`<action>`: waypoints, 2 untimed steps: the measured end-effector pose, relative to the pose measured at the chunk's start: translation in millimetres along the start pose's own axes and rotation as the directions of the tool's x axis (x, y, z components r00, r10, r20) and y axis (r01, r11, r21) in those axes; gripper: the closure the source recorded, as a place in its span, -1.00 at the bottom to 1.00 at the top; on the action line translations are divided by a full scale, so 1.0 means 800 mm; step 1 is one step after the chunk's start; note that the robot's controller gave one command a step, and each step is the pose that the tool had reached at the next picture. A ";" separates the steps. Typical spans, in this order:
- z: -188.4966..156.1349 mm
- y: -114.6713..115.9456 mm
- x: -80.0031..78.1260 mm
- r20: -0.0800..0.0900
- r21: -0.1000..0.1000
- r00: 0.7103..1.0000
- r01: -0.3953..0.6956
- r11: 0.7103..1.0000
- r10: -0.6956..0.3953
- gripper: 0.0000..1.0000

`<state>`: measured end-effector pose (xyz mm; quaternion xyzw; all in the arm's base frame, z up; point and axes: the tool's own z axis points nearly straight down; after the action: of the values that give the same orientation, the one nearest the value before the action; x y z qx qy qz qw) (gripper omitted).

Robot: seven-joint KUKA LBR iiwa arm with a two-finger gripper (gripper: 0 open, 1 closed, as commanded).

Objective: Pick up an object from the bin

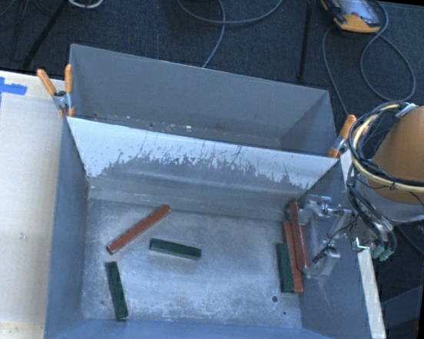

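Observation:
My gripper (324,249) hangs over the bin's right wall, just right of a small bundle of sticks. That bundle lies along the foot of the right wall: two reddish-brown sticks (294,241) side by side and a dark green stick (284,268) on their left. The gripper's metal body stands close beside the brown sticks, and whether it touches them cannot be told. Nothing can be seen held in it.
On the left of the floor lie a reddish-brown stick (138,229), slanted, a short dark green block (175,250) beside it, and another dark green stick (116,290) near the front left corner. The arm, with its orange dome and cables, comes in from the right.

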<state>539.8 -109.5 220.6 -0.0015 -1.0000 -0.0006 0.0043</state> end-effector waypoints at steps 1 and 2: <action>0.185 -0.029 -0.046 0.023 -0.011 0.490 0.872 0.490 -0.871 -1.00; 0.150 -0.027 -0.075 0.009 0.006 0.112 0.994 0.112 -0.994 -1.00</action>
<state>598.4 -131.0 99.8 0.6651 -0.7467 -0.0040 -0.0028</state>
